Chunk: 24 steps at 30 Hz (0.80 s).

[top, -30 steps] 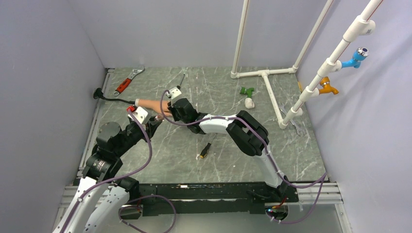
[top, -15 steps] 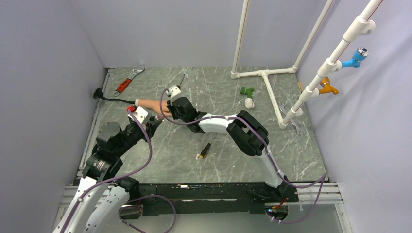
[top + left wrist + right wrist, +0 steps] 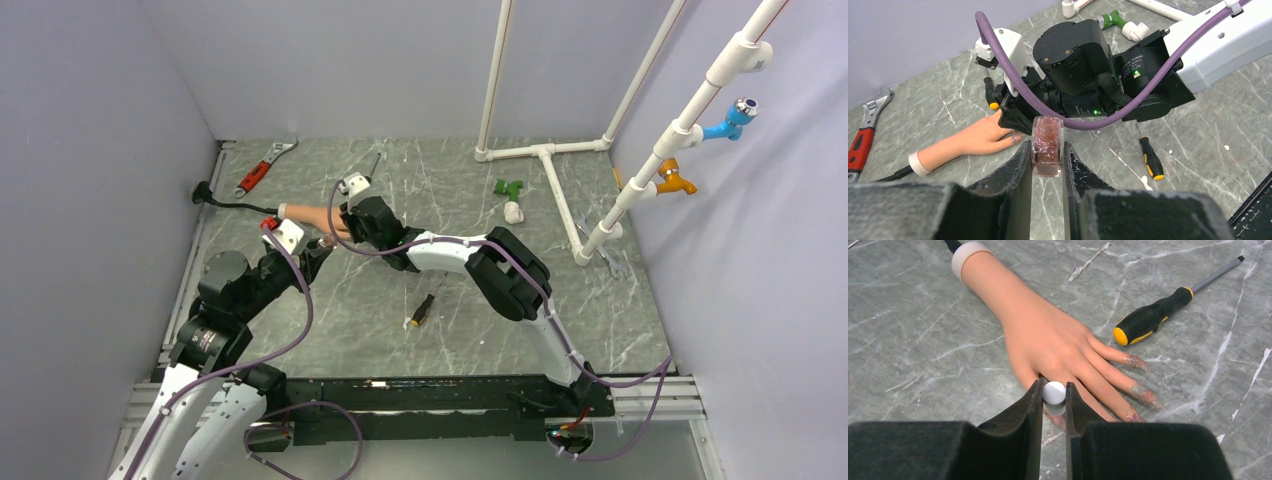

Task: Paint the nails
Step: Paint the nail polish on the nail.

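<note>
Left claw (image 3: pixel 1047 148) was clenched on the polish bottle (image 3: pixel 1047 135), held upright for dipping. Right claw (image 3: pixel 1053 386) gripped a white-capped piece (image 3: pixel 1054 393), probably the brush, above the rubber hand (image 3: pixel 1040 335). Its glittered nails (image 3: pixel 1136 361) were laid flat on the grey marbled desk (image 3: pixel 908 340), enclosed by pale walls (image 3: pixel 400 60).

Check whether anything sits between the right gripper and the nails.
Nothing visible does. The right gripper, shut on a white-capped applicator, hangs right over the mannequin hand, its nails just ahead. The screwdriver lies off to one side, apart from the hand.
</note>
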Tool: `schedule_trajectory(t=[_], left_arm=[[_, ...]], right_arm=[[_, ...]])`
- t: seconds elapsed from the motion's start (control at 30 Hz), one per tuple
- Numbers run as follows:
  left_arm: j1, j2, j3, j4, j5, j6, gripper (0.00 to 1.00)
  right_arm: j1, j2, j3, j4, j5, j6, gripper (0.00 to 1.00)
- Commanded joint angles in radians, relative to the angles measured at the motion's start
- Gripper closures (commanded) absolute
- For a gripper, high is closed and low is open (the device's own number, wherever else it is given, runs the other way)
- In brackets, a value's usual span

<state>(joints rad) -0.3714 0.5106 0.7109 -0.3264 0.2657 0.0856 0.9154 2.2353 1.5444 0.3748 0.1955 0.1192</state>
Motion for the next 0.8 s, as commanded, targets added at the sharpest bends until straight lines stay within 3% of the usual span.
schedule_trajectory(t=[0.0,0.77], left_arm=[[0.002,0.0,0.018,0.036,0.007,-0.007,1.0],[0.002,-0.005,0.018,0.034,-0.002,-0.004,1.0]], right_arm=[[0.008,-0.001,0.019,0.034,-0.016,-0.009,1.0],[-0.001,-0.062,-0.092,0.062,0.009,-0.01,1.0]])
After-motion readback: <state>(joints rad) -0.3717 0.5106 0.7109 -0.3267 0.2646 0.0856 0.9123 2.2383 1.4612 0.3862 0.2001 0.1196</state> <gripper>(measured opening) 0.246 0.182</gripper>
